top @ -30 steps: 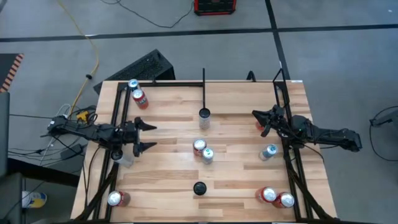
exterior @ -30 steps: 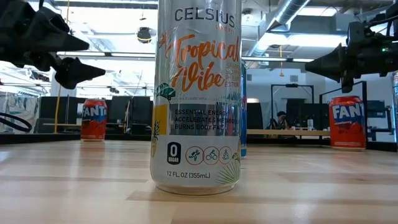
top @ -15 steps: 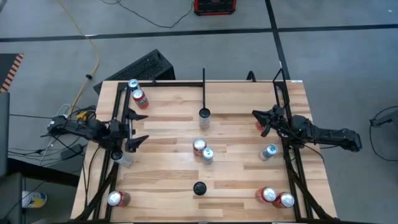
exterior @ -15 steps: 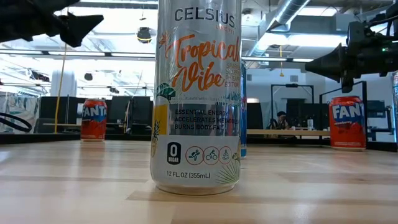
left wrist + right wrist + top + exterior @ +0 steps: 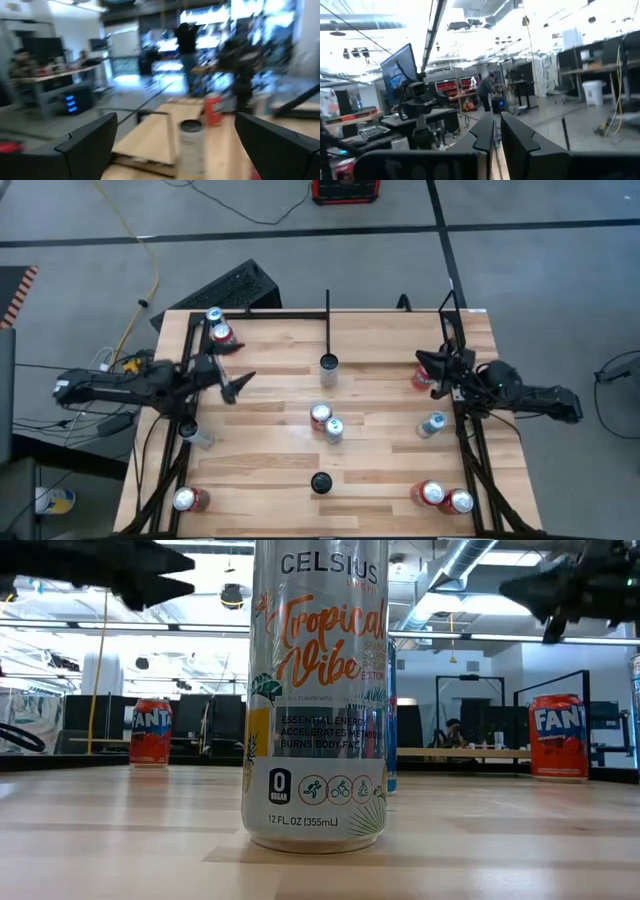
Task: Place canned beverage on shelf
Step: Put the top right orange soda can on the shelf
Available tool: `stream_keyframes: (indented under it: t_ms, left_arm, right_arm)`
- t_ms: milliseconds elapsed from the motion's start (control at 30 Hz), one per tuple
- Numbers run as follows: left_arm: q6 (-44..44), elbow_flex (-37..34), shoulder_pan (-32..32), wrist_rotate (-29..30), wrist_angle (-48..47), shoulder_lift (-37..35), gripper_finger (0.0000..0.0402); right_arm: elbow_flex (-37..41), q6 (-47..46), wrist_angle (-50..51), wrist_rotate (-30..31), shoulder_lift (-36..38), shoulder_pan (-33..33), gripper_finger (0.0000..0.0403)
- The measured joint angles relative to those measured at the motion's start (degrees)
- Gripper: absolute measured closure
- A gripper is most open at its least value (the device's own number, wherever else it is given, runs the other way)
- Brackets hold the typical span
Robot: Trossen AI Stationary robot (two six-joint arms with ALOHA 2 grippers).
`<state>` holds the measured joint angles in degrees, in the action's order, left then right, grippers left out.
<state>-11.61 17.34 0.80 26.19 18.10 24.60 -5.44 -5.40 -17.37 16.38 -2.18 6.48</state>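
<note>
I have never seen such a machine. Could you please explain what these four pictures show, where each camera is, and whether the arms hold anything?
It is a robot with two dark arms at a wooden table. One camera looks down from above, one sits at table height right behind a tall Celsius can, and one rides on each wrist. Drink cans stand scattered on the table, among them red Fanta cans; a thin black divider bar runs in from the far edge. The left gripper is wide open above the table's left side and holds nothing. The right gripper is shut and empty, raised near a red can on the right.
</note>
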Motion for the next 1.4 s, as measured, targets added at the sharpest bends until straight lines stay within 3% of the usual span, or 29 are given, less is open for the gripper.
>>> stream_keyframes:
  t_ms: [200,400,700,867,1033,1233,1400]
  left_arm:
    - [2.43,11.29,11.87,-1.22,-15.13,7.47,0.0010]
    - [5.89,12.40,19.99,-6.27,-17.97,8.41,0.0010]
    - [8.50,12.40,23.95,-13.24,-19.10,8.95,0.0010]
    - [9.33,12.40,23.95,-13.48,-18.34,11.34,0.0010]
    - [9.37,12.40,23.95,-13.40,-18.11,14.18,0.0010]
    - [9.76,12.40,23.92,-13.04,-17.46,16.63,0.0010]
    - [10.03,12.40,23.80,-16.24,-18.49,16.78,0.0010]
  right_arm:
    - [-5.42,6.05,0.10,-0.78,-6.72,-1.33,0.0341]
    - [-14.02,10.28,1.86,-1.31,-18.91,-2.26,0.0341]
    - [-36.16,11.49,29.43,-1.51,-36.49,-2.32,0.0332]
    - [-46.46,8.02,47.79,-1.49,-43.81,-2.16,0.0293]
    - [-54.69,-0.10,64.29,-1.42,-48.42,-2.16,0.0230]
    - [-58.69,-7.88,74.05,-1.29,-50.17,-2.10,0.0155]
    - [-60.33,-11.07,80.69,-1.38,-50.88,-0.30,0.0127]
